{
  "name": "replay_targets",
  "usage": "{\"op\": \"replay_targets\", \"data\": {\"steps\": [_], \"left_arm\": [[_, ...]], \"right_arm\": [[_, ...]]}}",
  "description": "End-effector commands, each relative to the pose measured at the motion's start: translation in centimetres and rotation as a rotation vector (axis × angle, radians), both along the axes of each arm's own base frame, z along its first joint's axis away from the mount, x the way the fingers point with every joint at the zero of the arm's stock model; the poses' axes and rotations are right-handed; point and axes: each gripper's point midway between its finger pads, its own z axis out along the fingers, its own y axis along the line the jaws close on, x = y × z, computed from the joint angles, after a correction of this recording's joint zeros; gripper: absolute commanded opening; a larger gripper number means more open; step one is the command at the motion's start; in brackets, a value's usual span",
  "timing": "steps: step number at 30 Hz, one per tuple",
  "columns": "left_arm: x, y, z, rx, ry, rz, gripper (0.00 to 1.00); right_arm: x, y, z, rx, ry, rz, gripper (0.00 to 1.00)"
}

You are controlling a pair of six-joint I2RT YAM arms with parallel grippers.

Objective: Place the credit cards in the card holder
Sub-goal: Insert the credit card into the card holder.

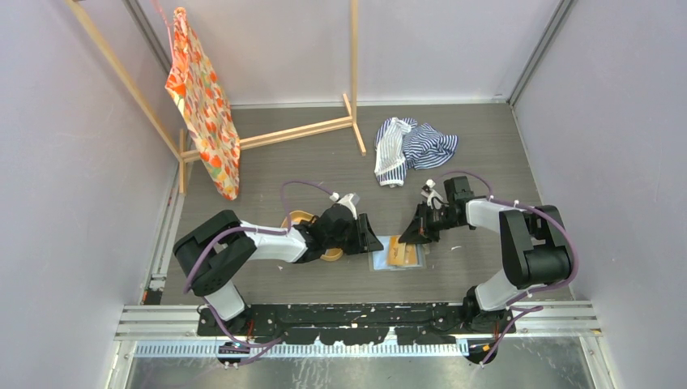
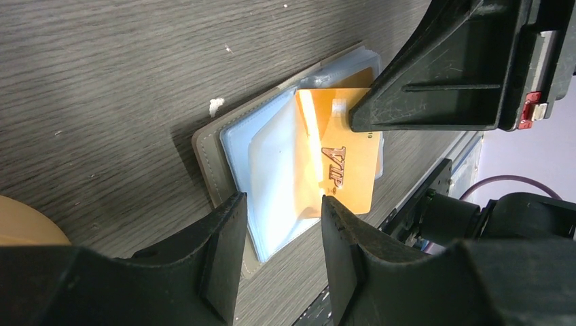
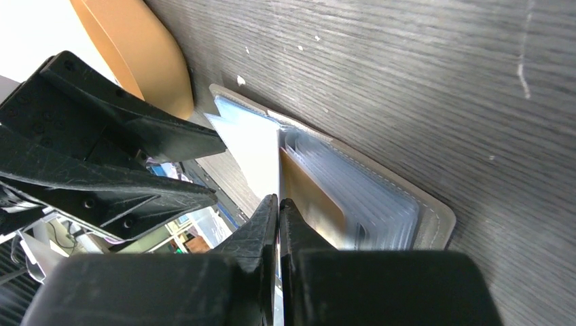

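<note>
On the grey table [image 1: 267,170], the oval orange tray [image 3: 136,47] is sitting near the card holder [image 2: 210,163]; the holder is lying open and flat, and its clear pockets [image 2: 272,176] are fanning up. The right gripper [image 3: 278,207] is pinching the orange card [image 2: 346,170] tight by one edge, above the pockets; I think the card is not inside one yet. The left gripper [image 2: 282,200] is hanging over the holder with its jaws partly open. To do this well, the left one should be holding one pocket's mouth open and stopping the holder from sliding; the right one should be lining the card up straight and pushing slowly, or it may bend or catch.
</note>
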Motion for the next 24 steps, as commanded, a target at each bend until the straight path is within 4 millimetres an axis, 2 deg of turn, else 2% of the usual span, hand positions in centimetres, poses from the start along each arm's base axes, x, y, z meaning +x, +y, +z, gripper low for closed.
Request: {"op": "replay_targets", "data": {"steps": [1, 10, 15, 24], "left_arm": [[0.3, -1.3, 1.0, -0.041, -0.022, -0.023, 0.46], [0.6, -1.1, 1.1, -0.009, -0.030, -0.016, 0.44], [1.0, -1.4, 1.9, -0.008, -0.052, -0.020, 0.39], [1.3, -1.0, 2.9, 0.005, -0.087, -0.014, 0.35]], "right_arm": [[0.2, 0.6, 1.2, 0.045, -0.031, 0.039, 0.08], [-0.1, 0.5, 1.2, 0.035, 0.009, 0.002, 0.11], [-0.3, 0.2, 1.0, 0.008, 0.016, -0.017, 0.19], [-0.4, -0.2, 0.5, -0.030, 0.028, -0.032, 0.17]]}}
